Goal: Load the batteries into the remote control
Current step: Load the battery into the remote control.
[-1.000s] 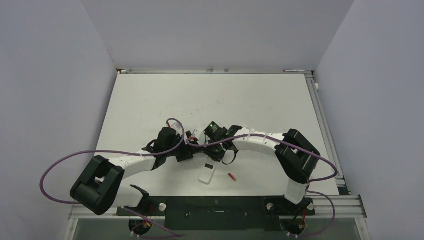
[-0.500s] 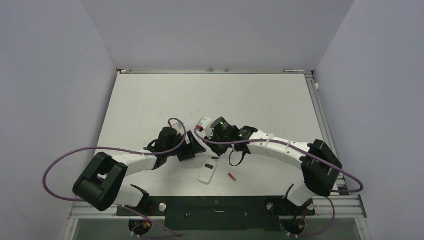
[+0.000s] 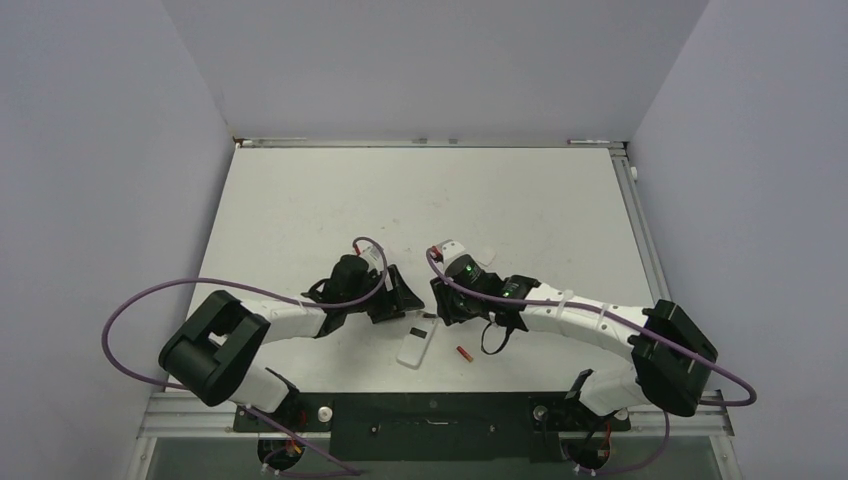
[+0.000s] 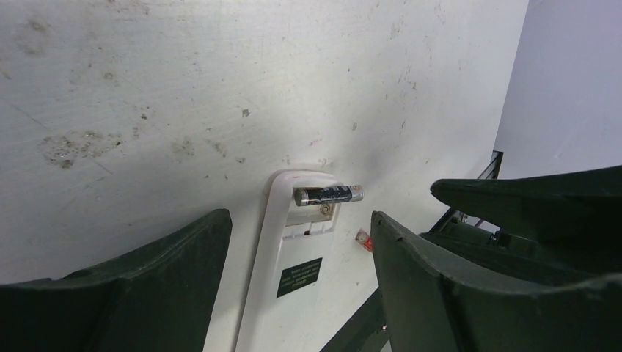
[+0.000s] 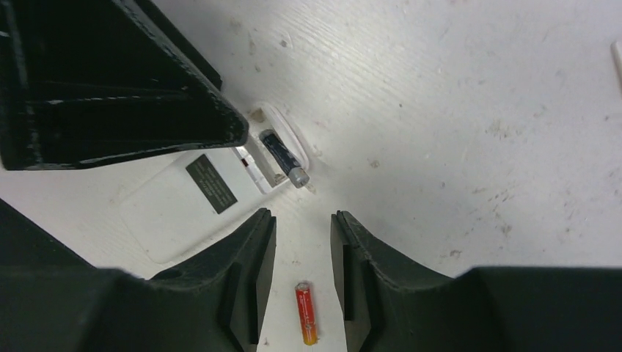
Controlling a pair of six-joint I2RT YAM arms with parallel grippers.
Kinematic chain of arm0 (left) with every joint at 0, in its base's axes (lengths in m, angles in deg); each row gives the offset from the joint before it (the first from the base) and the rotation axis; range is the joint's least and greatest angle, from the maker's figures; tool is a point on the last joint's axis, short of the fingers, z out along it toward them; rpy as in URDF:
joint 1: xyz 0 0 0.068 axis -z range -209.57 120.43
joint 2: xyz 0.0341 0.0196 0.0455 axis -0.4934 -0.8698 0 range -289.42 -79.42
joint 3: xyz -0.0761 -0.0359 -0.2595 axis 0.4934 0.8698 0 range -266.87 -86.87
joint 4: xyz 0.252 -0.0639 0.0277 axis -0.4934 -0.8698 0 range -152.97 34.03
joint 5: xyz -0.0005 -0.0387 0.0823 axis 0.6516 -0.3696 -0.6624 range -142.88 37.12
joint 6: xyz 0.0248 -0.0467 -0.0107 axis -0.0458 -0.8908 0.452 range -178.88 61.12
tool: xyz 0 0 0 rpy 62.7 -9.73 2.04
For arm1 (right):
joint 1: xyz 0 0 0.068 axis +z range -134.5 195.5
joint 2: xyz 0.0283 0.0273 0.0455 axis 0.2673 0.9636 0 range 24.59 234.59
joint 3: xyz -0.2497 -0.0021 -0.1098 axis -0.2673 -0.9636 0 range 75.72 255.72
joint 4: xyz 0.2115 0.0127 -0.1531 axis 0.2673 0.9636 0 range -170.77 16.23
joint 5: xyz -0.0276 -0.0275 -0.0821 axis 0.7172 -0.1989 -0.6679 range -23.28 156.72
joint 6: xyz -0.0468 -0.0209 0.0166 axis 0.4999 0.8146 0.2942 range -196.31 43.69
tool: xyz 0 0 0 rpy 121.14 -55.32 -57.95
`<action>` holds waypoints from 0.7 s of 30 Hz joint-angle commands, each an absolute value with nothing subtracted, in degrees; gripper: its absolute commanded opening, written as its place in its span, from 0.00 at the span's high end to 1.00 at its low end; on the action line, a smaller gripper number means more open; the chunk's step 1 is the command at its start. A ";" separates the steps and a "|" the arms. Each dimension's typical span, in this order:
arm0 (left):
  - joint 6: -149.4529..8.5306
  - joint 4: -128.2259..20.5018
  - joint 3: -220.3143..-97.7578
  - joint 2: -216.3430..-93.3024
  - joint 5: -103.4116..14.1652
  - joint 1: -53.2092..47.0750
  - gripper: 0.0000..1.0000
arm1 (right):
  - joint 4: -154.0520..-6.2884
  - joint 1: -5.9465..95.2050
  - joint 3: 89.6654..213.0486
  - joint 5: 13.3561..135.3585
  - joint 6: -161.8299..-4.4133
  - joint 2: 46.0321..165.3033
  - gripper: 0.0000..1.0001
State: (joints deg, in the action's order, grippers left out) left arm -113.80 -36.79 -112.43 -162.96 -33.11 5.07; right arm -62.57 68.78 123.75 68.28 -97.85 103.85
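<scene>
Plainly, the table point(image 3: 300, 200) carries the white remote point(image 3: 415, 347) back-up, its battery bay point(image 4: 314, 214) uncovered for loading. Both claws are released and empty. The left claw point(image 4: 299, 227) hangs over the bay end, the right claw point(image 5: 302, 220) just beside it. One battery point(image 4: 328, 195) lies askew across the bay, and a red battery point(image 5: 306, 312) rests on the table below the right claw.

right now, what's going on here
A robot is loading batteries into a remote lying back-up on the table. One dark battery lies crooked across the open compartment, one end poking past the edge. A red battery lies loose beside the remote. The left gripper and right gripper hover over it, empty, jaws apart.
</scene>
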 commanded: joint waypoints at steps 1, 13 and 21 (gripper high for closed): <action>-113.46 -41.52 -112.32 -165.30 -35.06 6.57 0.33 | -67.51 68.50 121.07 63.05 -107.74 101.12 0.66; -112.69 -40.86 -114.09 -168.12 -35.18 6.99 0.43 | -72.79 67.57 117.69 61.59 -118.38 102.54 0.78; -112.71 -40.06 -114.37 -169.02 -34.89 7.00 0.48 | -74.61 67.51 117.99 63.15 -120.21 105.06 0.82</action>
